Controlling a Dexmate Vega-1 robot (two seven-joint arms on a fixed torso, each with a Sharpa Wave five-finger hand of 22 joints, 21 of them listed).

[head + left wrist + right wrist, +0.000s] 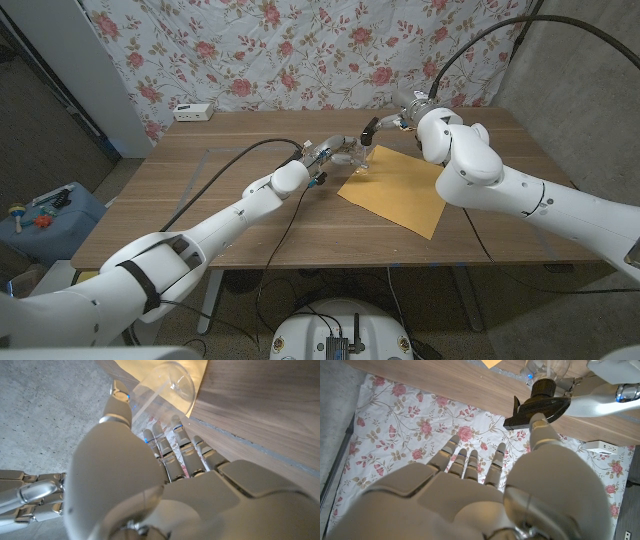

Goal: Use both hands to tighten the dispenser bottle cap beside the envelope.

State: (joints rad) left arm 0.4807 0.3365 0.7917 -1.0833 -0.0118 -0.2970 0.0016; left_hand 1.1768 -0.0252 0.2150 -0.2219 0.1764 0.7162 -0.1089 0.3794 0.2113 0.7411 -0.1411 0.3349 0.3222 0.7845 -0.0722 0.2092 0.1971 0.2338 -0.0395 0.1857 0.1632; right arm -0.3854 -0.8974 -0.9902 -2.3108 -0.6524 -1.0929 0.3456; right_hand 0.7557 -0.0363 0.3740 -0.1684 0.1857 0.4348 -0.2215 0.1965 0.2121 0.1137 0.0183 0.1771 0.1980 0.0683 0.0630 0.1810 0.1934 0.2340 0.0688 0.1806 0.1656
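We see the clear dispenser bottle (357, 155) standing on the counter (220, 200) at the envelope's (395, 190) far left corner, held around its body by our left hand (330, 152). Whether it holds any liquid we cannot tell. Our right hand (392, 120) has its fingers spread, thumb touching the black pump cap (540, 405); its grip stays unclear.

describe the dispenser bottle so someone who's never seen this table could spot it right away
On the wooden table, find the tan envelope right of centre. At its far left corner stands the dispenser bottle, gripped by the left hand. It is the only clear thing there, topped by a black pump cap.
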